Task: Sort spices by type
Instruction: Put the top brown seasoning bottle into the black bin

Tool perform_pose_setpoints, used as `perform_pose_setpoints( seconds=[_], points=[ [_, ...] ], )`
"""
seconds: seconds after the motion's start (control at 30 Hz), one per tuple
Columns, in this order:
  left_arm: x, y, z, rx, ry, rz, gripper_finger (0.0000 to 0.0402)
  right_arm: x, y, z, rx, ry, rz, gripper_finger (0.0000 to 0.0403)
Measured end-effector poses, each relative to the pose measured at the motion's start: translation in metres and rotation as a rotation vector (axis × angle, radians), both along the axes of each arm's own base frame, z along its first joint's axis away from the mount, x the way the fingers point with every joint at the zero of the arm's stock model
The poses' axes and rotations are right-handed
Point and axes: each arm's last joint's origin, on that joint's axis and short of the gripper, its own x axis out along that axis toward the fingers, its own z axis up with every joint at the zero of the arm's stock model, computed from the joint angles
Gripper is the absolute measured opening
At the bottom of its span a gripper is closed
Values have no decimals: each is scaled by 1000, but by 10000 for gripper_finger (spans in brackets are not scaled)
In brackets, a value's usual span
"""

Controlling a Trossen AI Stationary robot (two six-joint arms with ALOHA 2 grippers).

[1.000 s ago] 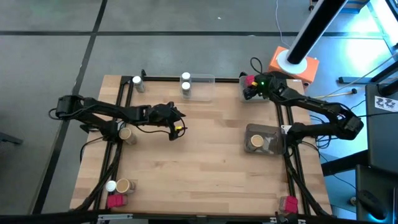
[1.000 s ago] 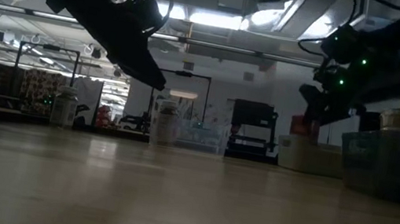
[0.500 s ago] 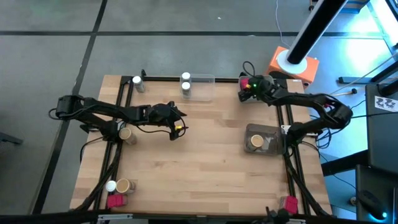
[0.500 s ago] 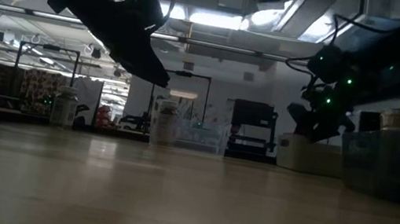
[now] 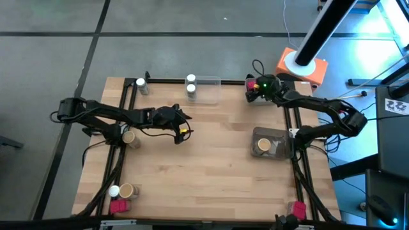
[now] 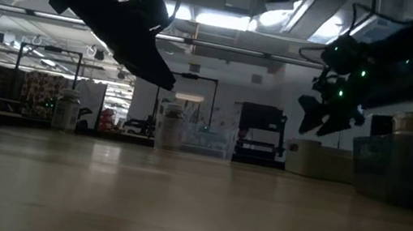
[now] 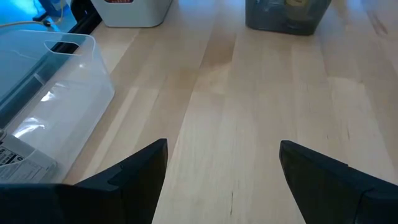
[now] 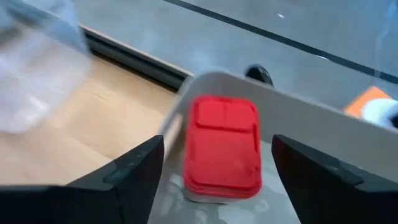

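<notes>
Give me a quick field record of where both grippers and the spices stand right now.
right gripper: open, hovering over the red packet
red packet: resting in the white tray at the table's far right corner
left gripper: open, empty, above bare wood near the clear tray
clear tray contents: two white-lidded jars
grey tray: holds one tan jar
unsorted, left side: white-lidded jar at far edge; tan jar by left arm; jar, tan jar and red packet at near corner
unsorted, right side: red packet at near right edge
</notes>
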Motion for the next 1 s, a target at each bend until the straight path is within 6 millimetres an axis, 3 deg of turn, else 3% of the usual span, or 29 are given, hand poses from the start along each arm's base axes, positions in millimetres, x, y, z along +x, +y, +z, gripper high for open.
perform_pose_setpoints(
  seconds=[0.2, 0.47, 0.7, 0.83, 1.0],
  points=[
    [1, 0, 1, 25, -7, -15, 292, 14, 26, 28, -19, -62, 255, 295],
    [7, 4, 13, 85, -137, -25, 292, 48, 77, 34, -137, -33, 498, 296],
    [9, 7, 22, 256, -130, -27, 292, 62, 112, 35, -157, -35, 682, 296],
    [16, -3, 47, 268, -60, -85, 292, 68, 130, 27, -153, -38, 756, 296],
    [13, -18, 75, 171, 172, -69, 292, 76, 147, 17, -146, -8, 819, 296]
  ],
)
